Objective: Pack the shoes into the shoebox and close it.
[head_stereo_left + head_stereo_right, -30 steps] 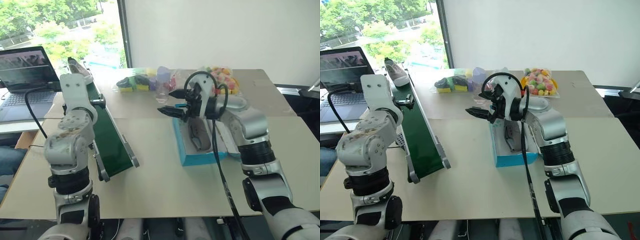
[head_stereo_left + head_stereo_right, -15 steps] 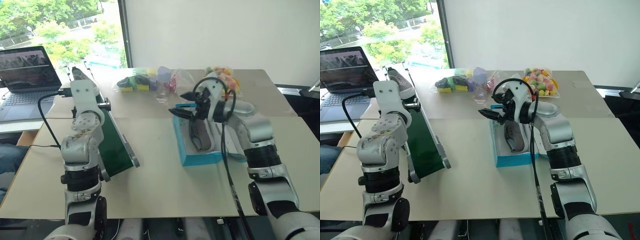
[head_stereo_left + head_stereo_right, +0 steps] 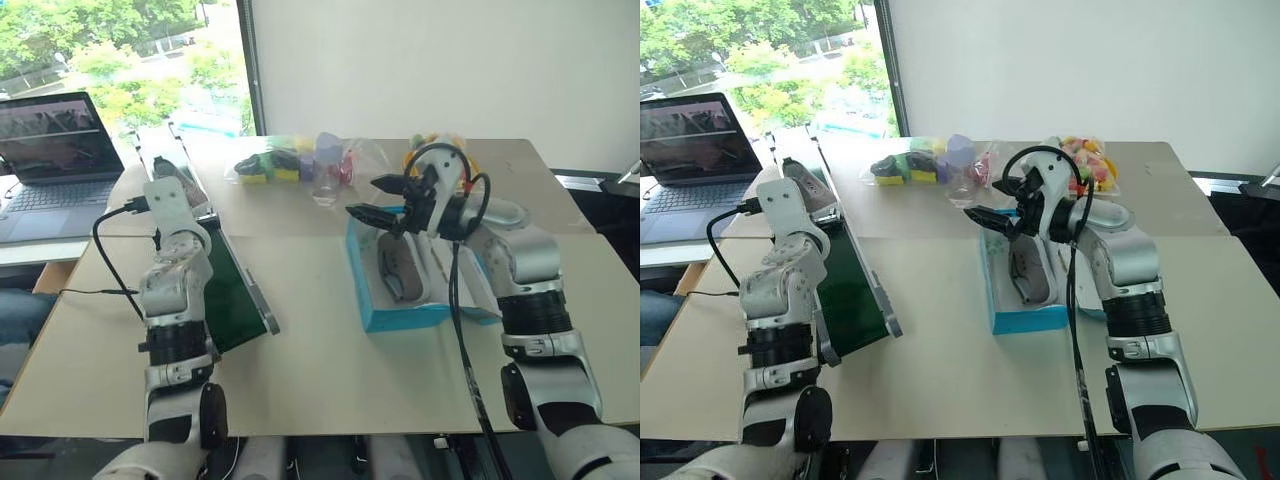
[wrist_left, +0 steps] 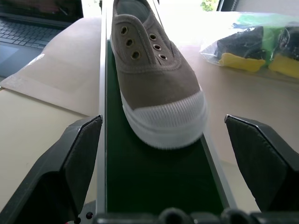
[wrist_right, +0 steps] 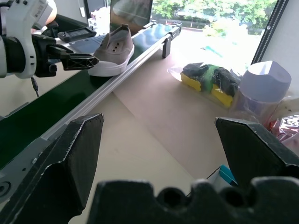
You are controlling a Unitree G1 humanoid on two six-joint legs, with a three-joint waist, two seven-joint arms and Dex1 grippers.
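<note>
**One shoe boxed, one waiting on the tray**

Jaws of the left gripper (image 4: 163, 135) stand spread wide and empty, one finger on each side of the green tray (image 4: 159, 186), pointing at the toe of the second shoe (image 4: 156, 88) but not touching it; jaws of the right gripper (image 3: 385, 200) are spread as well, holding nothing, hanging over the far end of the shoebox (image 3: 372, 300); the box sits open on the counter (image 3: 320, 360) in front of the right arm, with the first shoe (image 3: 395, 270) lying lengthwise inside it; its lid appears folded out to the right, mostly behind that arm.

By my reading the task is about half done; one shoe is packed; the other rests on the far part of the tray near the laptop (image 3: 55, 140), well apart from the box; left to do: grasp that shoe, carry it across, lay it beside its mate, then fold the lid shut; bags of coloured items (image 3: 290, 160) at the back play no part.
</note>
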